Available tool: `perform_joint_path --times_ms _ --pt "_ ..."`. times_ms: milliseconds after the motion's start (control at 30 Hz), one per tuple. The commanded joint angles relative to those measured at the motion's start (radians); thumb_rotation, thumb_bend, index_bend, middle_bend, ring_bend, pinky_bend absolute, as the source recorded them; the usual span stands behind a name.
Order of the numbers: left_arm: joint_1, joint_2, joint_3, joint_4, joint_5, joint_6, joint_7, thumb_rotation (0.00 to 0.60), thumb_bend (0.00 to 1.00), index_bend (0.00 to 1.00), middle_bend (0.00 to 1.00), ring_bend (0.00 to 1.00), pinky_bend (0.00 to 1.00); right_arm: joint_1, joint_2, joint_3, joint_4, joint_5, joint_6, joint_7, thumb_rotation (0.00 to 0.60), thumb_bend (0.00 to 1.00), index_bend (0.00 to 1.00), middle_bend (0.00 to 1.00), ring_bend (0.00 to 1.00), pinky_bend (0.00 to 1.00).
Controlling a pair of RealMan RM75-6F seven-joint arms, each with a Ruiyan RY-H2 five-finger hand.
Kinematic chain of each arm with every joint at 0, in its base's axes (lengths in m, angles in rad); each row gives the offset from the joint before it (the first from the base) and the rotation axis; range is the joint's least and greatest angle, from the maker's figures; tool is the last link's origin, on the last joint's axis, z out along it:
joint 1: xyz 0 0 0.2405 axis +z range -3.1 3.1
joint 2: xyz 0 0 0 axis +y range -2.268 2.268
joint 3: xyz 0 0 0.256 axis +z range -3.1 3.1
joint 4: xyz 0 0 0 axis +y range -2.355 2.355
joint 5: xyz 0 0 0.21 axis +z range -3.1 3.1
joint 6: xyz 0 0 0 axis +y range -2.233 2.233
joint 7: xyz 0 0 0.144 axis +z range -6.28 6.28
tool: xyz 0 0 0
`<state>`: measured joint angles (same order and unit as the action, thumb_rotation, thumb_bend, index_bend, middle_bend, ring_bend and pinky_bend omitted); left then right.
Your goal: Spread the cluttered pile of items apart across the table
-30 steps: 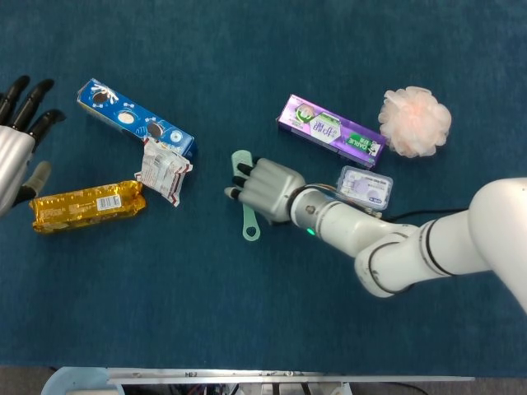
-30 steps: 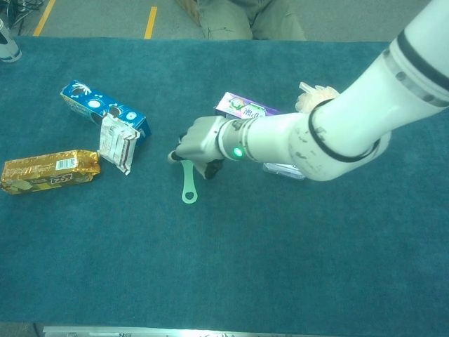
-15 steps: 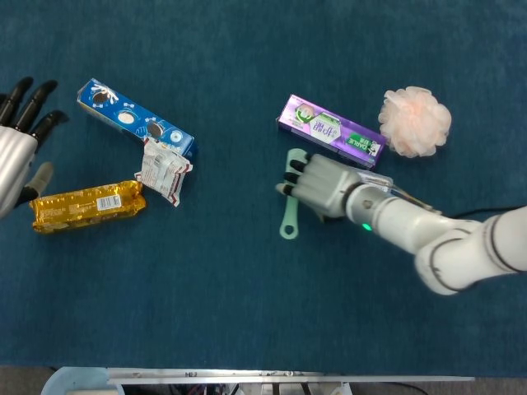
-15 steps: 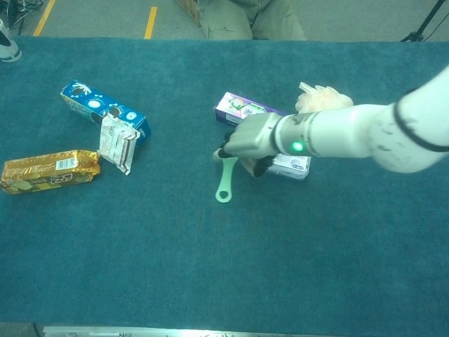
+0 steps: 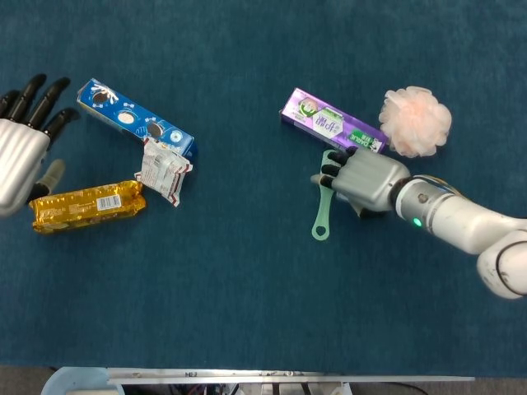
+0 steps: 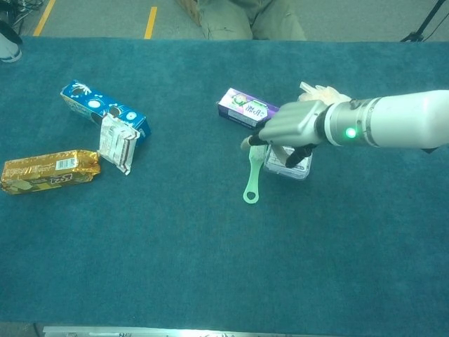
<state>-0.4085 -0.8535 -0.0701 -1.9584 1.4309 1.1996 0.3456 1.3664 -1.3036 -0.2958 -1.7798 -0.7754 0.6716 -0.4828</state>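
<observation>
The right robot hand (image 5: 362, 181) (image 6: 289, 125) is sitting right of centre on the counter (image 5: 247, 296) (image 6: 210, 267), its fingers curled down over the upper end of a pale green handled tool (image 5: 323, 206) (image 6: 253, 175) and gripping it. The tool's long axis is running from about 12 o'clock, under the fingers, down to about 6 o'clock and slightly left, with its ring end lying free on the cloth. In the chest view a clear plastic box (image 6: 289, 166) is lying directly beneath the hand, partly hidden by it.

Just past the hand at 11 o'clock a purple toothpaste box (image 5: 333, 122) (image 6: 247, 109) is lying flat, its long axis sloping from 10 o'clock to 4 o'clock; its lower right end is close to the knuckles, though contact cannot be told. At 1 o'clock from the hand a pink bath pouf (image 5: 415, 121) (image 6: 319, 93) is resting near that same end of the box.

Well apart to the left, a blue cookie box (image 5: 135, 118) (image 6: 103, 108) is lying diagonally, a white crumpled packet (image 5: 162, 170) (image 6: 116, 144) touching its lower right end, and a gold snack bar (image 5: 86, 205) (image 6: 49, 169) is lying nearly level below both.

The left robot hand (image 5: 23, 148) is hovering at the far left edge, fingers spread and pointing toward 1 o'clock, grasping nothing, just above the gold bar's left end.
</observation>
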Motion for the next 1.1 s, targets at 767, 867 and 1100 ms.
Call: perform_joint_path --times_ms 767,867,1100 --pt "0.102 -0.109 -0.020 0.120 -0.091 0.135 -0.146 0.600 0.37 0.22 0.07 0.04 0.19 -0.530 0.377 0.084 -0.197 -0.223 0.548 0.202 0.430 0.57 0.05 0.25 0.08 0.23" --pt "0.128 -0.116 -0.015 0.108 -0.088 0.176 -0.128 0.600 0.37 0.22 0.07 0.04 0.19 -0.614 0.398 0.072 -0.206 -0.255 0.614 0.215 0.434 0.57 0.05 0.25 0.08 0.23" --pt "0.189 -0.134 0.007 0.067 -0.099 0.240 -0.099 0.600 0.37 0.22 0.07 0.04 0.19 -0.804 0.399 0.062 -0.195 -0.342 0.780 0.228 0.444 0.57 0.05 0.25 0.08 0.23"
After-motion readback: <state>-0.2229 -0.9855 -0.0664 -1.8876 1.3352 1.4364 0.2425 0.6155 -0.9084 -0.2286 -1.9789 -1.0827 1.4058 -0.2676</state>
